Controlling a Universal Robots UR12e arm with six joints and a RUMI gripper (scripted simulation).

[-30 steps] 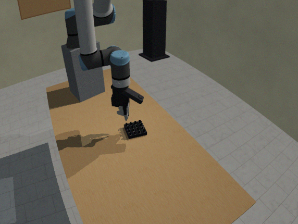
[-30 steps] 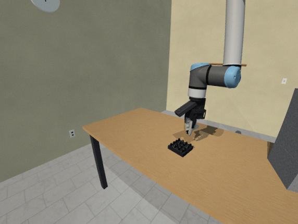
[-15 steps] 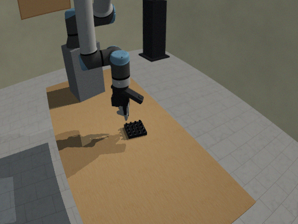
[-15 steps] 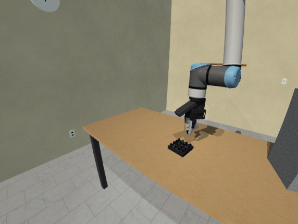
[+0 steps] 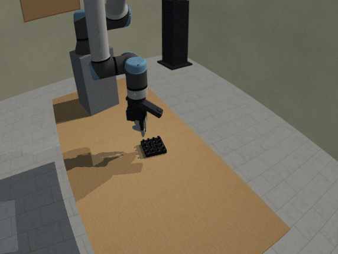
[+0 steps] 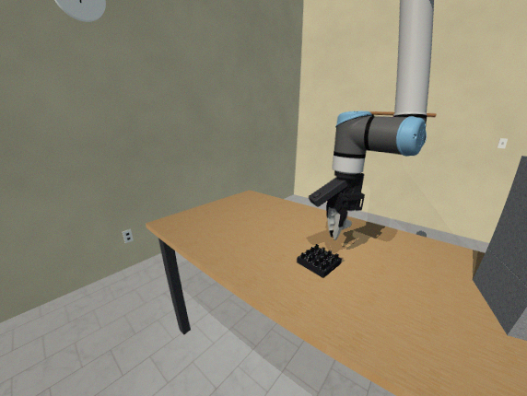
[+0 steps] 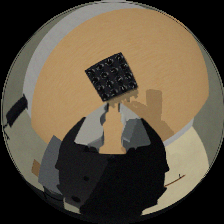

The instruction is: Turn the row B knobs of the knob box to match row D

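The box [image 5: 154, 153] [image 6: 321, 271] [image 7: 106, 93] is seen on the table [image 5: 189, 189] [image 6: 240, 221] [image 7: 165, 45], knobs up, with the arm's pedestal [image 5: 97, 91] [image 6: 502, 258] well apart from it. The gripper [image 5: 143, 135] [image 6: 335, 236] [image 7: 113, 103] is held above the table, just off the box's pedestal-side edge; its fingers are set narrow, a small gap is left between the tips, and nothing is gripped.

The box is likely to handle as a stiff, fairly light block. Its weight and footing cannot be told, so it could be slid or twisted if a knob is pushed sideways. The knobs are small and hard-looking, set close together in a grid; some slipperiness should be allowed for.

Each row B knob is best taken by opposite sides, low on its body, with the tips centred on its axis and turned about it. Only a slight opening should be used, or the knobs beside it may be knocked. The marks and the socket cannot be made out, so row B cannot be picked out here.
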